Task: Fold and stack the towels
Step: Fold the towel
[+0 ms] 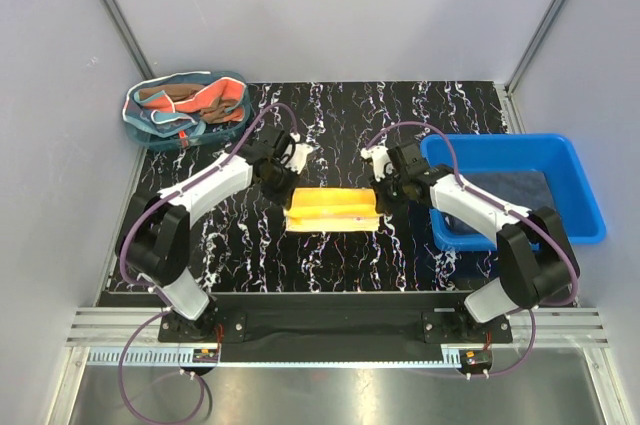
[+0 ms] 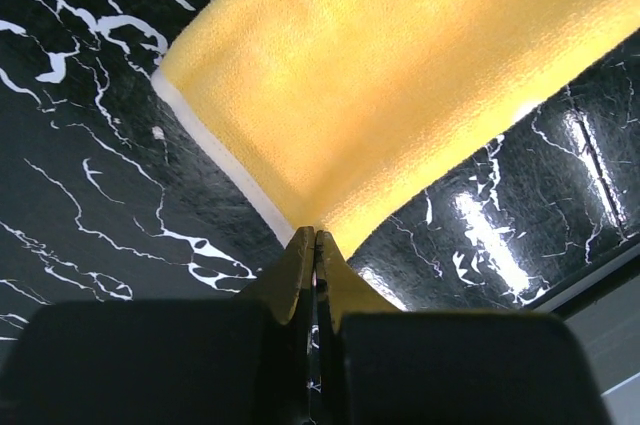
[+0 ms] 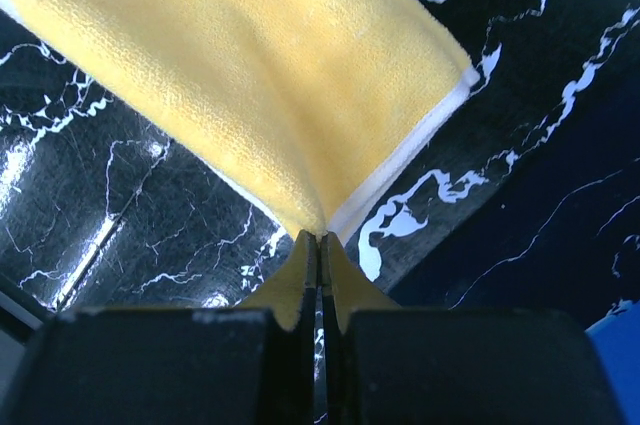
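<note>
**Work surface.** The table (image 1: 420,115) is a flat, glossy black slab with white marble veining. Directions follow the overhead view, with 12 o'clock at the far edge and 6 o'clock at the arm bases.

**Task item.** The yellow towel (image 1: 333,209) lies at the centre of the table. It forms a long, narrow rectangle whose long axis runs from 9 to 3 o'clock, with a lengthwise crease visible. The fabric is soft with a short, fuzzy nap. A narrow white stitched binding edges its short ends.

**Left gripper** (image 2: 316,235). The two tapered fingers are pressed together on the 9 o'clock end of the yellow towel. They pinch the cloth beside the white binding, and the fabric puckers into the pinch.

**Right gripper** (image 3: 320,237). The fingers are closed the same way on the 3 o'clock end. They clamp a gathered fold next to the white edge.

**Other towels.** An orange-red towel (image 1: 205,100) lies crumpled with other cloths in the basket. A dark grey-blue towel (image 1: 512,185) lies flat on the bin floor.

**Containers.** The basket (image 1: 135,120) is a soft, rounded holder with teal sides, at 10 o'clock. The bin (image 1: 585,195) is a rigid, rectangular blue plastic tub at 3 o'clock, just beside the right arm.
</note>
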